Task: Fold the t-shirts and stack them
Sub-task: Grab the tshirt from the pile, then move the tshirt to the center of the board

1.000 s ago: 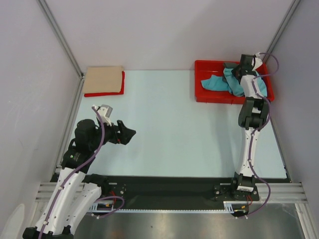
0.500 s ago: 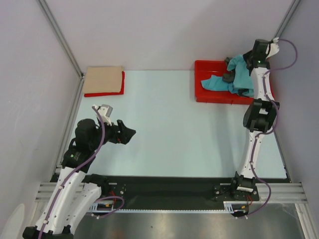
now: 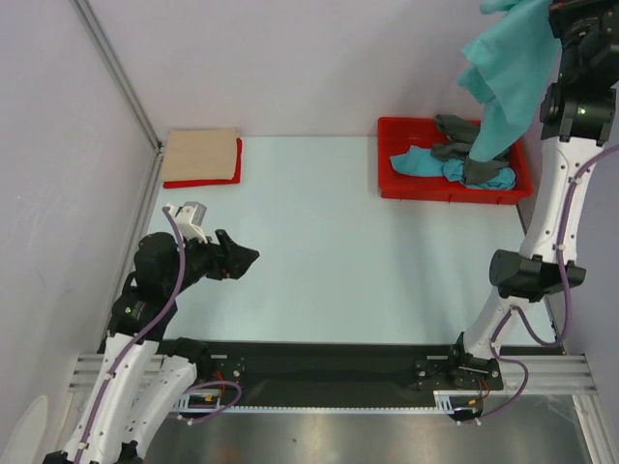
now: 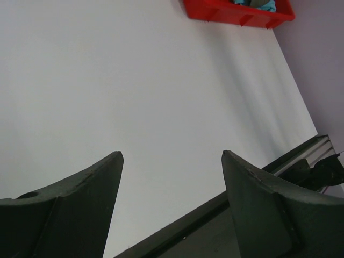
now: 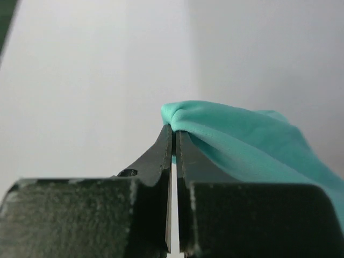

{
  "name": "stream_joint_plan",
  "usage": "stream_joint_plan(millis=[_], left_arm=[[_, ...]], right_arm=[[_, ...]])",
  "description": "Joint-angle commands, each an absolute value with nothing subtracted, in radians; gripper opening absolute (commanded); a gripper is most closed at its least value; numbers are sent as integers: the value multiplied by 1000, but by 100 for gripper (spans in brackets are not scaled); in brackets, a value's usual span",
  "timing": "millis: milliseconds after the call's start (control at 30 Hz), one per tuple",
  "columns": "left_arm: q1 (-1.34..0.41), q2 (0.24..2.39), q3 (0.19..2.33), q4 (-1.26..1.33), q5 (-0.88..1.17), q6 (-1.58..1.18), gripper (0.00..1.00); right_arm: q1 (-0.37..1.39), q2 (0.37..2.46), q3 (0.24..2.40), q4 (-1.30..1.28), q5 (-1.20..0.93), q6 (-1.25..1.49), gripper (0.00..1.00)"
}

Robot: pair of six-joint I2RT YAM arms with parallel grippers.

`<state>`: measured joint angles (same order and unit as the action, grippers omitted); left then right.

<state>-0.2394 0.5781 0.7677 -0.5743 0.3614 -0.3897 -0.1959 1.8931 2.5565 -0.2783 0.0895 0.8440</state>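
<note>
Right gripper (image 5: pixel 174 131) risen high, pinched on mint-green t-shirt (image 3: pixel 511 72); cloth limp, light, likely best taken at shoulders; left gripper (image 4: pixel 172 158) spread, empty.

Red tray (image 3: pixel 426 191) at far right of pale table (image 3: pixel 338 251). Black strip (image 3: pixel 319 360) along near edge. Grey walls (image 3: pixel 290 58) on three sides.

Work cell from above. A pale, blue-tinted table (image 3: pixel 329 222) spans the enclosure; a black strip (image 3: pixel 329 360) and a slotted aluminium rail (image 3: pixel 319 411) border its near edge. Plain lilac-grey panels enclose it: back wall (image 3: pixel 319 58), left wall (image 3: pixel 48 193), right wall (image 3: pixel 602 329), joined at the far corners by a left post (image 3: pixel 116 72) and a right post (image 3: pixel 553 43). Light even, diffuse.
</note>
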Motion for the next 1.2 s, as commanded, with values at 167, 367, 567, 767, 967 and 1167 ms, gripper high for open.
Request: stream_joint_plan(millis=[167, 367, 567, 767, 967, 1167], left_arm=[[-238, 503, 891, -652, 302, -531, 81], [-238, 485, 956, -718, 279, -523, 81], [-238, 521, 908, -739, 340, -511, 93], [-316, 601, 757, -646, 368, -626, 86], [-655, 854, 785, -618, 170, -650, 93], [-845, 1114, 802, -594, 71, -698, 86]], right_arm=[[93, 1554, 2158, -439, -98, 851, 8], [539, 1319, 1644, -497, -110, 839, 28], [609, 1217, 1336, -668, -270, 767, 64], [539, 1011, 1162, -939, -63, 660, 81], [347, 894, 955, -1025, -63, 669, 81], [275, 980, 798, -980, -150, 713, 62]])
